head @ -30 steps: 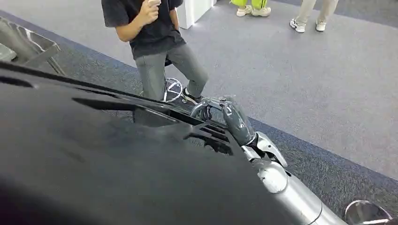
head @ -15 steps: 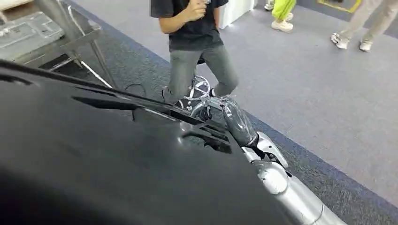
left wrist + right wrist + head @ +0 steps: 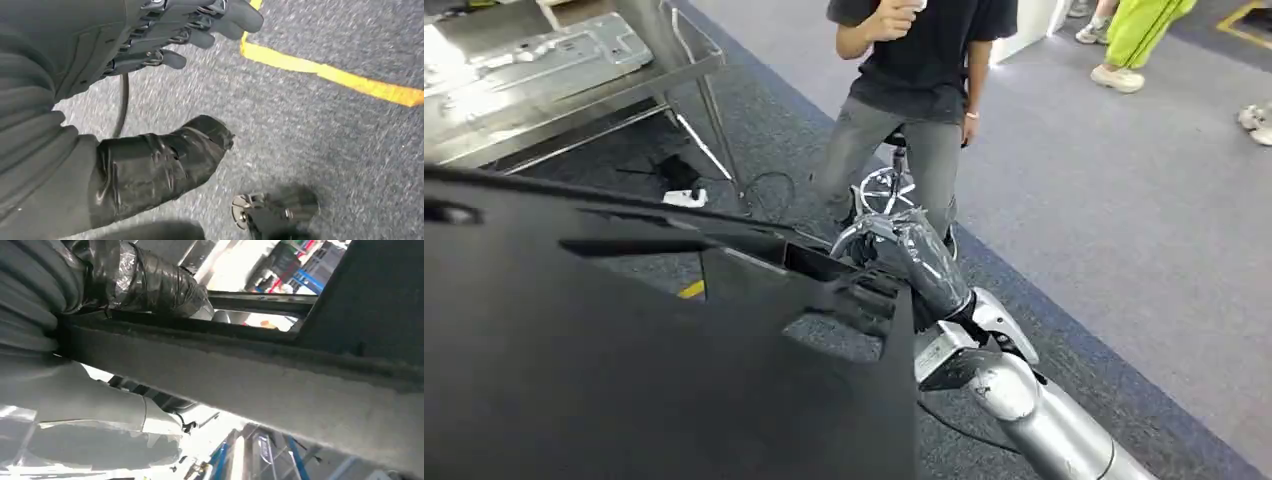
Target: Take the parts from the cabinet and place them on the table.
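Note:
A large black plastic panel (image 3: pixel 624 360) covers the lower left of the head view, carried in front of me. My right hand (image 3: pixel 904 262) wraps over its far right edge and grips it. In the right wrist view the taped thumb (image 3: pixel 160 285) lies over the panel's grey rim (image 3: pixel 260 375). My left hand (image 3: pixel 100 60) hangs above the grey carpet with thumb and fingers apart and nothing in it. A steel table (image 3: pixel 624 85) stands at the far left, with a flat grey metal part (image 3: pixel 534 55) lying on it.
A person (image 3: pixel 924 60) in a black shirt stands just beyond the panel, beside a stool base (image 3: pixel 886 190). Cables and a small white box (image 3: pixel 686 198) lie under the table. A yellow floor line (image 3: pixel 325 75) crosses the carpet. Other people's feet (image 3: pixel 1119 75) are at the far right.
The whole view has swung, so the camera has turned: the steel table has come into sight at the left and the person has shifted right. My right hand keeps its grip on the panel.

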`<state>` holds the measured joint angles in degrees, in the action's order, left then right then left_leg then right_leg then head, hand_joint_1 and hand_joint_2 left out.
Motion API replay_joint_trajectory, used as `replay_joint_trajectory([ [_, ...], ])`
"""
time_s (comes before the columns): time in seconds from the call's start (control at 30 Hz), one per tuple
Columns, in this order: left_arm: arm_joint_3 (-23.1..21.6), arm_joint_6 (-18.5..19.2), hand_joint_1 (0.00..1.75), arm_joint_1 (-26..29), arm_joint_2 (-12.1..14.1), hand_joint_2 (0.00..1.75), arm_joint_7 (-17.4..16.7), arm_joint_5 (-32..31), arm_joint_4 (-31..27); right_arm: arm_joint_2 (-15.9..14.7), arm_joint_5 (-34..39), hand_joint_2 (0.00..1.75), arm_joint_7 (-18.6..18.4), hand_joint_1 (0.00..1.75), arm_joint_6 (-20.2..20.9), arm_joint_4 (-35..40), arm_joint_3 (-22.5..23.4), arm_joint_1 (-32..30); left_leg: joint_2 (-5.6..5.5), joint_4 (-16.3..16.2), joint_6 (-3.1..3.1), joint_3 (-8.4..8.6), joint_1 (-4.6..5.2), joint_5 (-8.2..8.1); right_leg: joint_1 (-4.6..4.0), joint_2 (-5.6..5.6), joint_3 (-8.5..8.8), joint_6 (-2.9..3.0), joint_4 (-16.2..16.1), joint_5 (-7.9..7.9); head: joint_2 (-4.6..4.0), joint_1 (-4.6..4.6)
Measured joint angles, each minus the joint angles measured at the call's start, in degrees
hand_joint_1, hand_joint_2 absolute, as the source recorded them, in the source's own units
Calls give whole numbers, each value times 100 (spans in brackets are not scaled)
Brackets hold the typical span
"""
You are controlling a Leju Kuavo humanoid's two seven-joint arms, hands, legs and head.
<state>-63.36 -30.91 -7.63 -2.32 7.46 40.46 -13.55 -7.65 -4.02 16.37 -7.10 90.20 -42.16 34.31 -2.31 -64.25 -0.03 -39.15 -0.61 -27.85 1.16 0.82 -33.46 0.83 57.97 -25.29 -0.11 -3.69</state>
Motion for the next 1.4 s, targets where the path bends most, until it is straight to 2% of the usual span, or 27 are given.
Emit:
replay_joint_trajectory([
  [0.07,0,4,0,1,0,175,-13,-22,0,0,-11,175,-20,175,-18,26,-2,-45,149,-833,-46,-436,-31,-353,-20,-141,7,9,9,-26,0,2],
  [0.13,-4,6,0,22,-2,175,-20,-31,0,0,-11,175,-35,175,-18,51,-20,-93,179,-1088,-80,-607,-45,-292,-20,-297,29,-7,13,-59,0,5],
  [0.2,-7,7,0,45,-2,175,-35,-31,0,-2,-11,175,-44,175,-20,77,-44,-103,250,-359,-77,-231,-49,163,-15,-436,90,-36,24,-114,0,2],
  [0.23,-7,7,0,45,-2,175,-35,-31,0,-2,-11,175,-46,175,-20,94,-44,-102,428,221,-50,75,-39,410,-18,-505,132,-64,41,-155,0,0],
  [0.27,-7,7,0,35,-2,175,-35,-33,0,-4,-11,175,-46,175,-22,103,-44,-104,706,476,-27,193,26,346,-54,-550,149,-101,49,-187,0,-4],
  [0.3,-7,7,0,23,-2,175,-35,-33,0,-15,-11,175,-48,175,-26,112,-44,-102,636,513,59,216,42,361,-92,-595,153,-132,72,-219,0,-15],
  [0.4,-13,30,0,46,-2,175,-70,-81,0,-17,-68,175,-118,175,-33,157,-44,-110,427,519,150,198,39,345,-109,-784,229,-205,24,-262,0,-88],
  [0.43,-26,42,0,61,-2,175,-79,-116,0,-26,-120,175,-185,175,-48,201,-44,-118,366,558,193,245,-4,365,-74,-731,214,-261,54,-319,0,-87],
  [0.47,-53,50,0,70,-4,175,-77,-158,0,-48,-186,175,-260,175,-66,250,-44,-147,309,567,211,265,-2,359,-51,-406,172,-287,233,-443,0,-138],
  [0.5,-81,61,0,63,-4,175,-68,-195,0,-88,-234,175,-313,175,-96,320,-44,-183,262,569,258,267,-5,361,-48,-217,-9,-286,622,-666,0,-177],
  [0.6,-155,101,0,62,-7,175,-7,-322,0,-254,-354,175,-510,175,-133,499,-44,-375,16,561,287,266,6,348,-56,-109,-694,-289,1843,-1079,0,-179],
  [0.63,-166,118,0,63,-7,175,11,-348,0,-295,-383,175,-551,175,-133,538,-44,-420,-46,559,287,269,6,347,-56,-102,-740,-281,1862,-1015,0,-173],
  [0.7,-218,205,0,42,-2,175,52,-452,0,-360,-500,175,-691,175,-133,677,-44,-471,-230,552,282,292,6,344,-55,-57,-479,-231,1107,-435,0,-173],
  [0.73,-254,214,0,18,-2,175,46,-479,-2,-380,-536,175,-746,175,-136,748,-44,-480,-300,550,272,305,6,338,-54,58,-263,-201,602,-163,0,-177],
  [0.77,-275,208,0,1,-15,175,33,-466,-4,-402,-542,175,-794,175,-133,805,-44,-496,-351,550,264,298,-5,334,-53,327,-113,-170,232,-29,0,-181],
  [0.8,-280,183,0,-29,-20,175,33,-404,-7,-426,-542,175,-811,175,-133,864,-44,-523,-425,503,224,273,35,311,-34,380,-41,-155,66,-86,0,-170],
  [0.9,-280,160,0,45,-17,175,164,-273,-7,-466,-536,175,-874,175,-118,999,-44,-580,-579,563,101,251,-13,347,-92,223,-13,-99,77,-71,0,-177],
  [0.93,-280,186,0,68,-4,175,190,-256,-7,-466,-529,175,-905,175,-116,1032,-44,-575,-442,507,85,230,-5,309,-12,145,21,-57,6,-36,0,-168],
  [0.97,-282,216,0,87,2,175,194,-252,-7,-466,-529,175,-925,175,-116,1043,-44,-580,-138,367,37,176,25,205,-25,92,56,-46,-12,-39,0,-164],
  [1.0,-282,258,0,81,13,175,194,-252,-7,-470,-529,175,-946,175,-118,1065,-44,-578,4,74,3,33,14,23,-28,26,68,-10,-11,-52,0,-142],
  [1.1,-284,328,0,61,50,175,166,-252,-7,-485,-529,175,-986,175,-127,1097,-44,-603,152,-1098,-58,-575,-16,-431,-46,-241,74,14,2,-85,0,-133],
  [1.13,-284,339,0,72,55,175,153,-252,-7,-485,-529,175,-988,175,-127,1100,-44,-606,170,-1099,-72,-584,-26,-345,-45,-316,82,6,6,-100,0,-133],
  [1.2,-284,350,0,91,85,175,148,-252,-7,-487,-529,175,-988,175,-127,1115,-44,-606,270,-355,-68,-194,-36,106,-43,-464,113,-19,34,-151,0,-133],
  [1.23,-284,350,0,86,100,175,129,-252,-7,-487,-529,175,-994,175,-129,1135,-44,-605,435,168,-52,94,-33,326,-44,-528,136,-46,60,-186,0,-133],
  [1.27,-286,352,0,71,101,175,122,-252,-7,-490,-529,175,-999,175,-129,1148,-44,-604,705,449,-34,222,28,254,-72,-576,146,-80,77,-220,0,-133],
  [1.3,-286,350,0,58,105,175,118,-232,-7,-498,-529,175,-1008,175,-129,1154,-46,-587,612,471,55,242,43,284,-112,-626,144,-115,105,-250,0,-146],
  [1.4,-286,343,0,80,144,175,120,-186,-7,-503,-516,175,-990,175,-127,1170,-46,-535,417,481,149,229,56,263,-127,-799,220,-188,59,-282,0,-151],
])
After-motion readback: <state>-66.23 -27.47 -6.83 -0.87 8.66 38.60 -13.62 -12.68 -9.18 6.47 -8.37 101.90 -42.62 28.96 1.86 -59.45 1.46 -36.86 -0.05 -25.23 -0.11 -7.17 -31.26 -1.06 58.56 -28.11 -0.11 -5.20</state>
